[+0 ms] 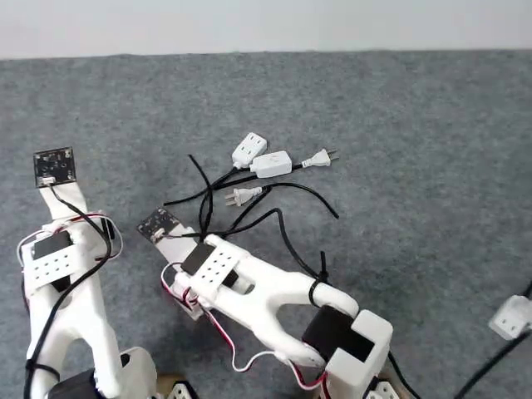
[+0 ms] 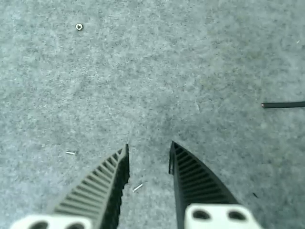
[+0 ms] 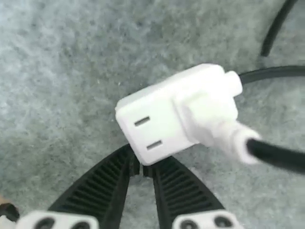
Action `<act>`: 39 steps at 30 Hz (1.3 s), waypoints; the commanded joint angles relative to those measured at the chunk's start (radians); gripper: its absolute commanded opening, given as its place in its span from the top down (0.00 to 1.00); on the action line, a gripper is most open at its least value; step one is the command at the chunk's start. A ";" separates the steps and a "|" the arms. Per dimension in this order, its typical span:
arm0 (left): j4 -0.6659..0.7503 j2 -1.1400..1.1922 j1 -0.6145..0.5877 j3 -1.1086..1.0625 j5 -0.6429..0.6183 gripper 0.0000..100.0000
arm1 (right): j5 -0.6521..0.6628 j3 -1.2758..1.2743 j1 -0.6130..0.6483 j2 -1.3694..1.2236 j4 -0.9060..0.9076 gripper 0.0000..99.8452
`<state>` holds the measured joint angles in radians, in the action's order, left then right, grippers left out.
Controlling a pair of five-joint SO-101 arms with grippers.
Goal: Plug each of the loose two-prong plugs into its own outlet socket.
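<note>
Two arms work over grey carpet (image 1: 416,166). On the left gripper (image 2: 149,149) the fingers are apart with bare carpet between them, holding nothing. A metal sliver (image 2: 137,187) lies between its fingers and a second sliver (image 2: 70,152) sits just outside one finger. A small nut (image 2: 79,27) is well ahead of the tips to one side, and a black cable end (image 2: 283,104) is off to the other side. On the right gripper (image 3: 141,167) the fingers are almost together with only a thin gap, and the tips sit right at the edge of a white outlet socket (image 3: 162,124). Cannot tell whether they pinch that edge or only touch it. The socket is tilted with its two slots facing the wrist camera, and a black cord (image 3: 281,155) leaves its far end. In the high view a cable tangle lies beyond the right arm's wrist (image 1: 212,266). The near plug (image 1: 241,196) is closest to that wrist, loose on the carpet with its prongs bare. Farther out are a socket block (image 1: 248,148) and, just beside it, an oblong block (image 1: 271,163). The far plug (image 1: 320,159) hangs off the oblong block by a short black lead, prongs pointing away and in no socket. An edge socket (image 1: 509,317) lies well apart from both arms, on the right arm's outer side.
</note>
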<state>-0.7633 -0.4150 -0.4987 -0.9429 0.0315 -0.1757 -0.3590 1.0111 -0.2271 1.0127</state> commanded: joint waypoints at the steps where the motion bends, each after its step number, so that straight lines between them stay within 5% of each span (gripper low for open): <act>1: 0.023 -0.021 -0.002 0.035 -0.005 0.86 | 0.011 0.057 -0.024 0.019 0.024 0.98; 15: 0.020 -0.020 0.023 0.031 0.021 0.83 | -0.095 0.058 -0.016 0.145 0.053 0.75; 26: 0.023 -0.020 0.025 0.022 0.021 0.82 | -0.405 0.089 0.028 0.140 -0.142 0.74; 39: 0.025 -0.020 0.023 0.022 0.023 0.82 | -0.417 0.227 0.002 -0.073 -0.120 0.74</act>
<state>-0.7633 -0.4150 -0.4833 -0.9429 0.0437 -0.5838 -0.2148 1.0249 -0.2639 0.8807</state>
